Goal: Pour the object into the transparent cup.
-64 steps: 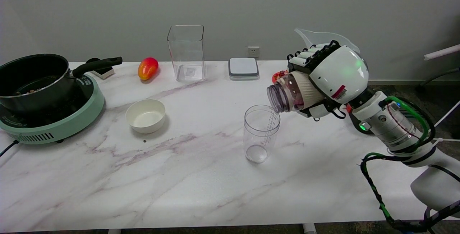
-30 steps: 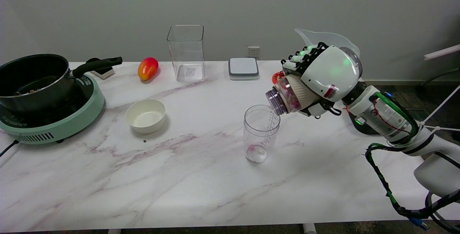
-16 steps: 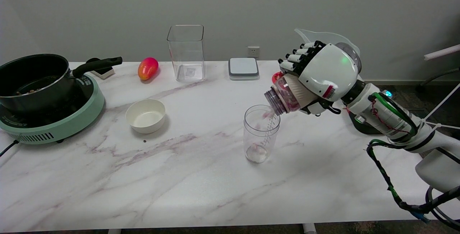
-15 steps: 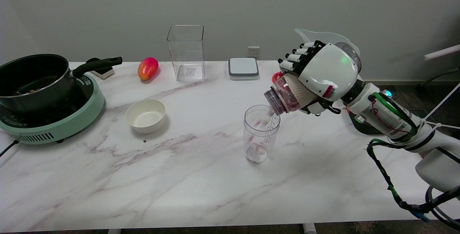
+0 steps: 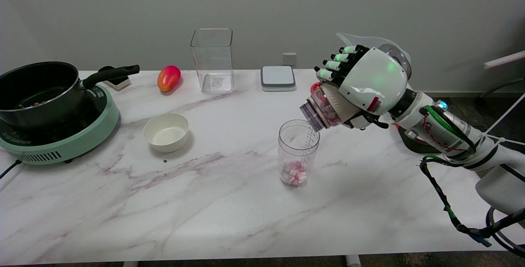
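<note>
White marble worktop (image 5: 205, 201) fills the room in front of a grey wall. Near its middle stands the transparent cup (image 5: 298, 153), upright, with pink and white bits (image 5: 294, 174) lying at its bottom. Just above the cup's rim, toward the right edge, the right hand (image 5: 361, 84) grips a small jar (image 5: 322, 112), tipped mouth-down over the cup. By the far edge stands a tall clear box (image 5: 212, 60)

Even, soft overhead light, fairly bright; picture sharp with no motion blur. Marble table (image 5: 213, 201) shows mild sheen, no hard glare. Soft shadow falls from the transparent cup (image 5: 298, 153) toward 4 o'clock. Green LED glow on the right hand (image 5: 361, 84). Corners slightly darker.
</note>
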`<state>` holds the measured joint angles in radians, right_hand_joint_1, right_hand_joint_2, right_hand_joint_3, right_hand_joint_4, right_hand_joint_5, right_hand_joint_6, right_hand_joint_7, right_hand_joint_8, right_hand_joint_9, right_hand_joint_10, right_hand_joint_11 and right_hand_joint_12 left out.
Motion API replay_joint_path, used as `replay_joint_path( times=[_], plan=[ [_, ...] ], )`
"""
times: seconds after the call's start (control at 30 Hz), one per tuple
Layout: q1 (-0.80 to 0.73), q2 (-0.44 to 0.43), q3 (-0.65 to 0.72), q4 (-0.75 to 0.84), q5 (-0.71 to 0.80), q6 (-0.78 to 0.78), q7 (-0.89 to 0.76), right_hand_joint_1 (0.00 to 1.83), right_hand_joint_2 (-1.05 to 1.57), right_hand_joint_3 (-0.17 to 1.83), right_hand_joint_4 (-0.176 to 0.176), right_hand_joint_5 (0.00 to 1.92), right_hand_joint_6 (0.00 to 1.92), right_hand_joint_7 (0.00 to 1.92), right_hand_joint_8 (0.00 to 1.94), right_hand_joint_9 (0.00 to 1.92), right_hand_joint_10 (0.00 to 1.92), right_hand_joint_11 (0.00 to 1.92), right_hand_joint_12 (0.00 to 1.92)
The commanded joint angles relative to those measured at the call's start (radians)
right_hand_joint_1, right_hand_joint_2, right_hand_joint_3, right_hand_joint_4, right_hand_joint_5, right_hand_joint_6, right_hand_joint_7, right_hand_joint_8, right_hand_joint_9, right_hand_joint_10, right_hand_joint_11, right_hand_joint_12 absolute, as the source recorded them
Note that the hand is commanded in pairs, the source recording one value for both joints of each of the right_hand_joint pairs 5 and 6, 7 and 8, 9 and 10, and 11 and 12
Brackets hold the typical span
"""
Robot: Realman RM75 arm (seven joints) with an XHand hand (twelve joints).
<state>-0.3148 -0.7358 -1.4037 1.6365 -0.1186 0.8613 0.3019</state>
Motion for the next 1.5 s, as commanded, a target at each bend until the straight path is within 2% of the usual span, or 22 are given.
replay_joint_path(
  times=[0.03, 0.67, 1.5],
  plan=[
    [0.001, 0.000, 0.028, 0.005, -0.055, 0.023, 0.011, 1.35, 1.12, 0.57, 0.000, 1.42, 1.42, 1.65, 1.65, 1.45, 1.45, 1.28, 1.28],
    [0.011, 0.003, 0.073, 0.035, -0.159, 0.032, 0.060, 1.34, 1.12, 0.53, 0.000, 1.42, 1.42, 1.63, 1.63, 1.43, 1.43, 1.27, 1.27],
    [0.084, 0.021, 0.060, 0.031, -0.262, 0.033, 0.104, 1.31, 1.13, 0.48, 0.000, 1.42, 1.42, 1.63, 1.63, 1.42, 1.42, 1.26, 1.26]
  ],
)
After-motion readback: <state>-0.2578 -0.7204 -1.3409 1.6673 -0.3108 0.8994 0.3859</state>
